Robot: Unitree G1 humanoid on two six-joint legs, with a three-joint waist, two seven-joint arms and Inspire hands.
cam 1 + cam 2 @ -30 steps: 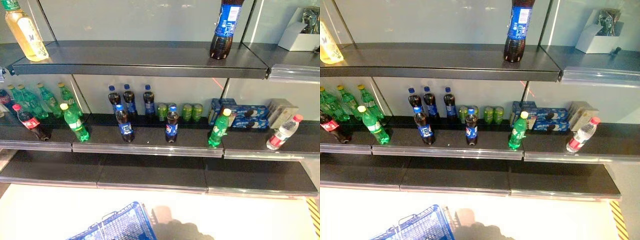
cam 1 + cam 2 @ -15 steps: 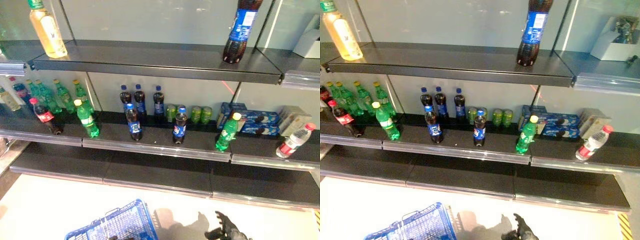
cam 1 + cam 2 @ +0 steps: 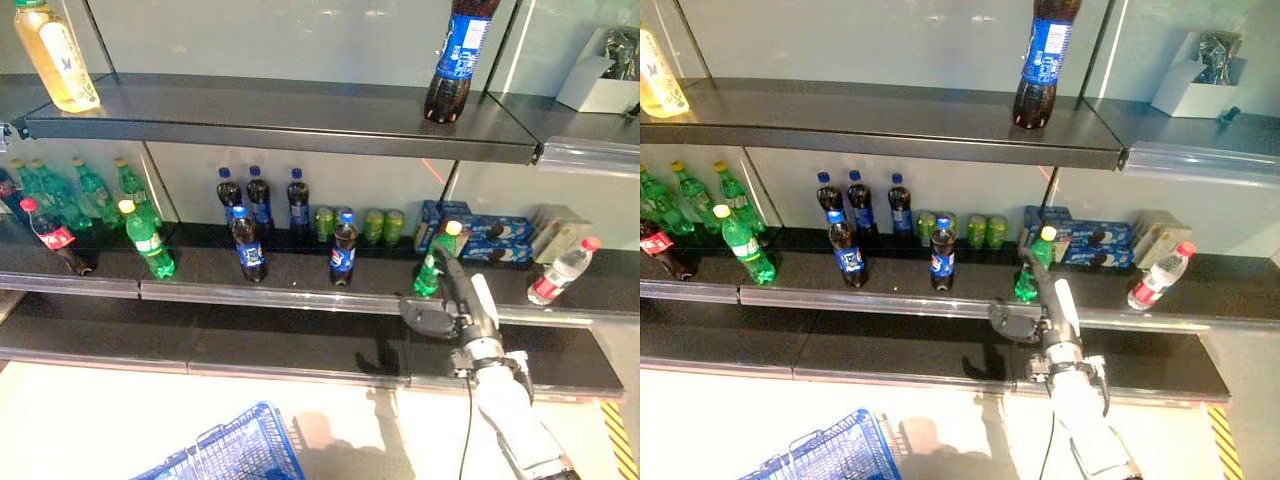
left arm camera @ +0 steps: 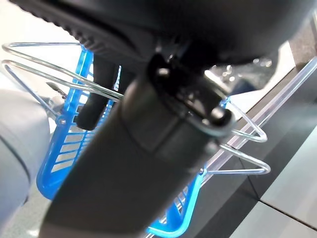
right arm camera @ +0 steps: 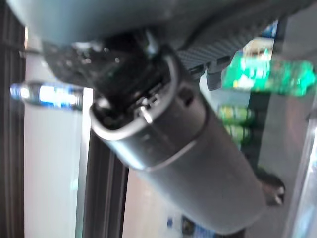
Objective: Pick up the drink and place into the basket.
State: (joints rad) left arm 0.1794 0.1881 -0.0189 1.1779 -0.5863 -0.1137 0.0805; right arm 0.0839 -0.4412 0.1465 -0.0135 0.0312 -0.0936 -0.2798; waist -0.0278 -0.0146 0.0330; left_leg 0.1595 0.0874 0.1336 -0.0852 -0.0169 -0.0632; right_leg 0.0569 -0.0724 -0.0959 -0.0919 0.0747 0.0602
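Drink: green bottle with yellow cap (image 3: pixel 436 258), upright at the front edge of the middle shelf (image 3: pixel 300 280), right of centre. Right hand (image 3: pixel 448 300) raised just before it, fingers straight and reaching up alongside the bottle, thumb spread out to the side; whether they touch the bottle cannot be told.

Neighbours on the same shelf: blue biscuit boxes (image 3: pixel 480 232) just behind the drink; clear water bottle with red cap (image 3: pixel 560 272) leaning further right; pale carton (image 3: pixel 558 232) behind it. Toward the left, green cans (image 3: pixel 362 224) at the back, two blue-labelled cola bottles (image 3: pixel 342 250) at the front, three more (image 3: pixel 260 198) behind. Another green bottle (image 3: pixel 146 240), red-labelled cola bottle (image 3: pixel 58 240) and a row of green bottles (image 3: pixel 80 190) at far left.

Top shelf (image 3: pixel 280 110): large cola bottle (image 3: pixel 455 60) above the drink; yellow tea bottle (image 3: pixel 56 58) at left.

Basket (image 3: pixel 230 450): blue, on the floor at lower left, well apart from the drink. Left hand (image 4: pixel 148 124) close over its wire handles (image 4: pixel 242 134); fingers closed.
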